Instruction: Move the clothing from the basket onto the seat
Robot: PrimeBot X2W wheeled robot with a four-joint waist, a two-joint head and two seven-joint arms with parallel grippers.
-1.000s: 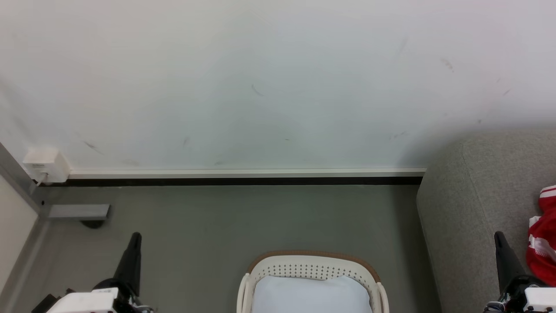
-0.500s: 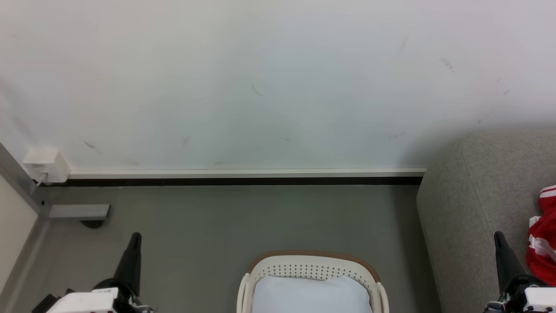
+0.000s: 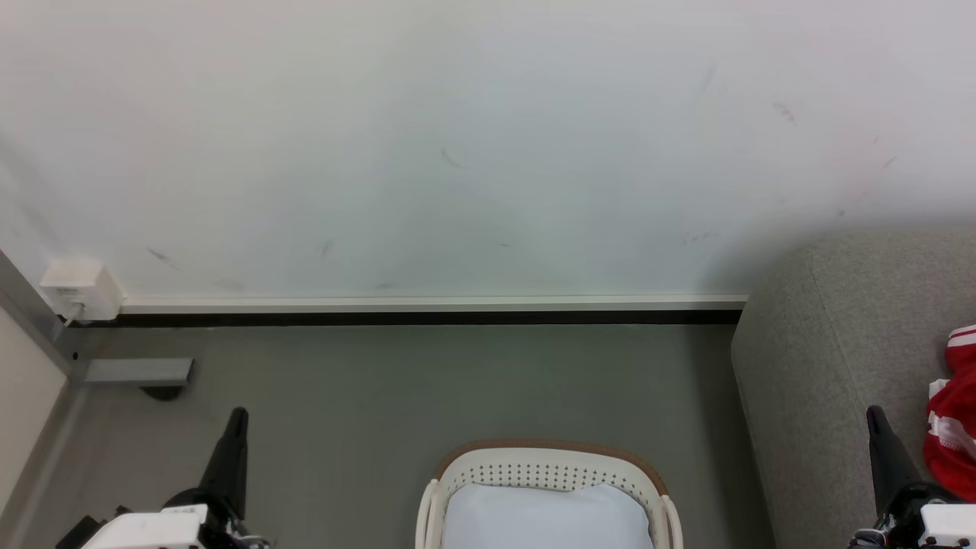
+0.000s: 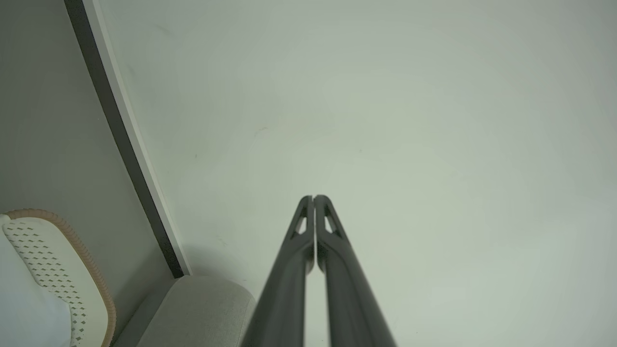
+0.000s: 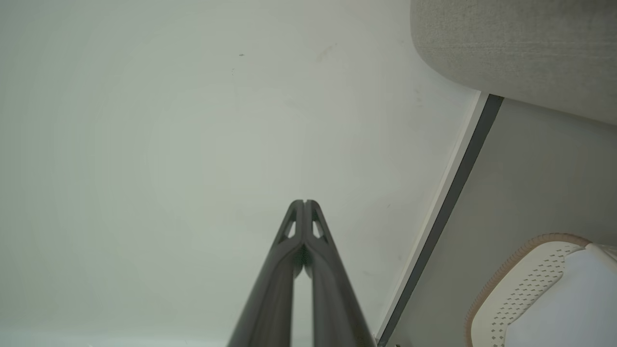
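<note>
Grippers first: left gripper (image 3: 239,415) is seen at lower left, fingers pressed fully together, nothing held. Right gripper (image 3: 875,415) is seen at lower right, likewise closed tight & empty. Betw. them, basket (image 3: 549,446) is set on grey floor (image 3: 366,381), w/ a flat white cloth (image 3: 545,515) laid inside. To the right, clothing (image 3: 953,427), red w/ white stripes, is found lying on the seat (image 3: 831,351), just beside right gripper, well apart from basket. Further back, dark skirting (image 3: 427,317) is run along floor's end. Scuffed white wall (image 3: 457,152) is seen beyond, w/ a small box (image 3: 80,290) fixed at its lower left.
</note>
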